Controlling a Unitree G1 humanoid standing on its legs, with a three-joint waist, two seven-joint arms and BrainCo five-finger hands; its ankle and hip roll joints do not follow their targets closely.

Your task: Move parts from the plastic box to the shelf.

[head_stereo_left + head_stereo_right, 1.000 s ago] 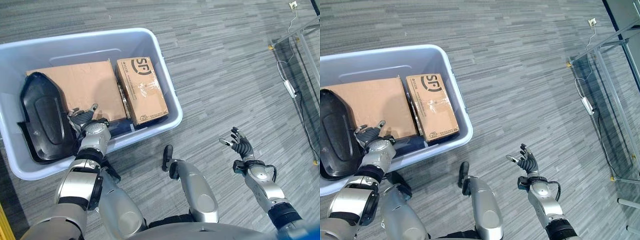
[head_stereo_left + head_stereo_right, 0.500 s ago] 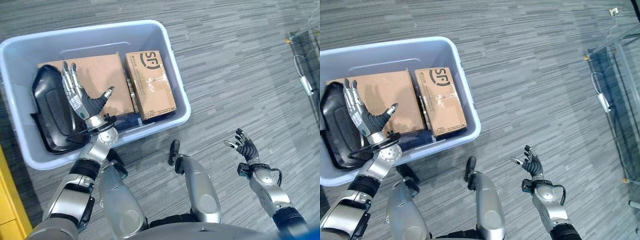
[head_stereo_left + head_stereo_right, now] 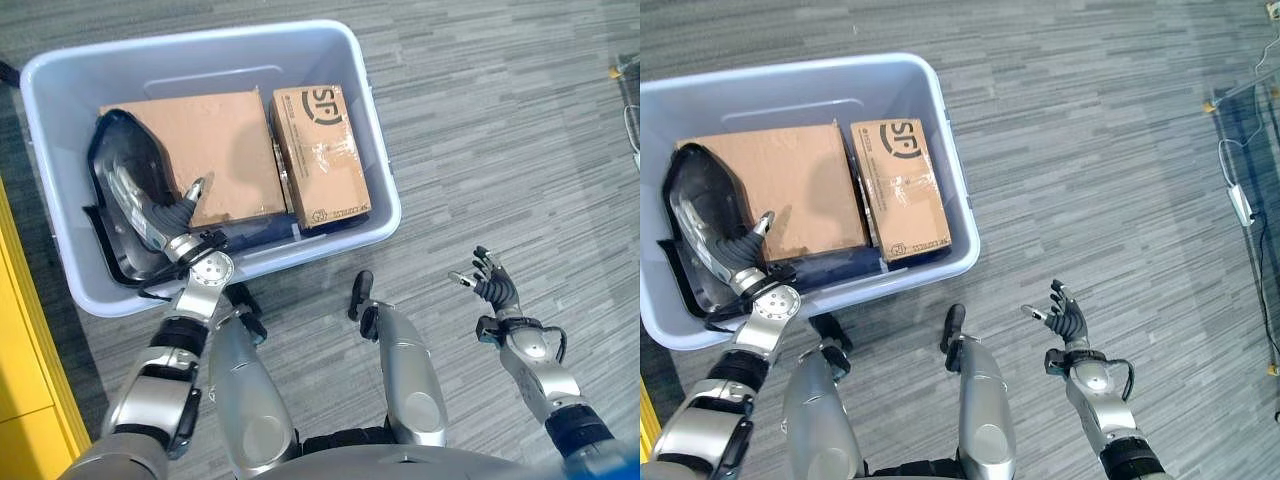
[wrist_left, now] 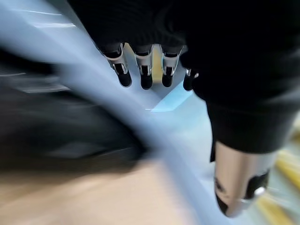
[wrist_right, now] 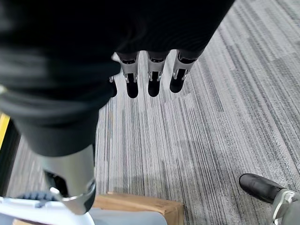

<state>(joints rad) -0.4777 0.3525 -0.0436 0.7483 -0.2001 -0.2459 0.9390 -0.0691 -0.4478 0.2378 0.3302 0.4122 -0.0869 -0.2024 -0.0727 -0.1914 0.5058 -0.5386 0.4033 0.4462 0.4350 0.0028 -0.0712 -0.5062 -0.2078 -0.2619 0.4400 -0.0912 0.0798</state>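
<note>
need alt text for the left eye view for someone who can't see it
The robot's left hand, fingers straight, reaches into a pale plastic box over a black part beside two cardboard boxes. Its right hand is open over grey carpet.

Left arm extended forward at near left; left hand [image 3: 160,215] raised, fingers straight, thumb apart. Right arm at near right; right hand [image 3: 493,288] palm inward and down, fingers relaxed, holding nothing.
</note>
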